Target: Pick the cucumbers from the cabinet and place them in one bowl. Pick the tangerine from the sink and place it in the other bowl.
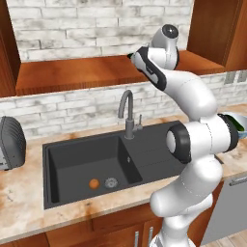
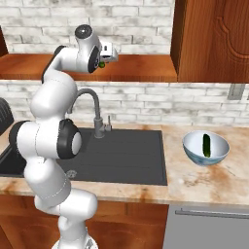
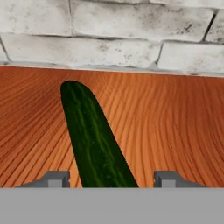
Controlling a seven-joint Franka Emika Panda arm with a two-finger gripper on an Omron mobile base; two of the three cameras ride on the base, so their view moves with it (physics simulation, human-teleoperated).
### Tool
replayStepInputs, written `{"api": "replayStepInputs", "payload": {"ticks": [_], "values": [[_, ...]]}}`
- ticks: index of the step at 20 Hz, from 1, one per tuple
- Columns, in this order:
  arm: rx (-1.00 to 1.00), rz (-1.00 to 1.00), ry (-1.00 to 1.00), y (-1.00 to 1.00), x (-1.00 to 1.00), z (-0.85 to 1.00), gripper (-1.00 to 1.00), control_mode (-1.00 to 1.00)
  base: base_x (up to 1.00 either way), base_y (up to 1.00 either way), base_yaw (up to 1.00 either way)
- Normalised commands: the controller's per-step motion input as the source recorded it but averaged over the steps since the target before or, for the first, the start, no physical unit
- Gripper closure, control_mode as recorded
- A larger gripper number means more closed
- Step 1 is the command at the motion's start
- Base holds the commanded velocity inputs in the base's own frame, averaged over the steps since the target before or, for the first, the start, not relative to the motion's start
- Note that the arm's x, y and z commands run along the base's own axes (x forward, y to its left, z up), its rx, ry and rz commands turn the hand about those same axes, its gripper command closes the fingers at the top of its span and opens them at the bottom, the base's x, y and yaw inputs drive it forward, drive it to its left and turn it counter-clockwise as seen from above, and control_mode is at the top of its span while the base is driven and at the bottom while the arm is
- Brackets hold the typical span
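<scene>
1. Tool [image 3: 112,179] sits low over the cabinet [image 2: 146,68] shelf, its two tips apart with a cucumber [image 3: 94,140] lying between them; a gap shows on each side of the cucumber, so the tips are partly spread and no grip on it can be seen; the cucumber lies flat on the wood, running from between the tips toward the brick back wall.
2. Seen from the right base, the tool [image 2: 104,59] is at the front edge of the shelf, left of the carved door; a speck of green shows beside it.
3. Second cucumber [image 2: 206,144] lies inside the blue bowl [image 2: 194,151]; the bowl stands on the table [image 2: 214,182] right of the sink [image 2: 131,155], nearer the wall than the table's front edge.
4. Tangerine [image 1: 94,183] rests on the basin floor, just beside the drain [image 1: 111,182] and toward the basin's front edge; the tap [image 1: 128,113] rises at the sink's back edge.
5. Dark ribbed appliance [image 1: 9,142] stands on the table at the far left edge of the left base view; I cannot tell what it is.
</scene>
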Motion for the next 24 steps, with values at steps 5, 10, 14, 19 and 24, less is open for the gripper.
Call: {"api": "replayStepInputs", "payload": {"ticks": [5, 10, 14, 19, 24], "values": [[0.00, 0.00, 0.00, 0.00, 0.00, 0.00, 1.00, -1.00, 0.00, 0.00, 0.00], [0.00, 0.00, 0.00, -0.01, -0.38, 0.07, 1.00, -1.00, 0.00, 0.00, 0.00], [0.07, 0.00, 0.00, -0.27, -0.68, 0.32, 1.00, -1.00, 0.00, 0.00, 0.00], [0.03, 0.00, 0.00, -0.28, -0.67, 0.21, 1.00, -1.00, 0.00, 0.00, 0.00], [0.00, 0.00, 0.00, -0.13, -0.96, 0.34, 1.00, -1.00, 0.00, 0.00, 0.00]]}}
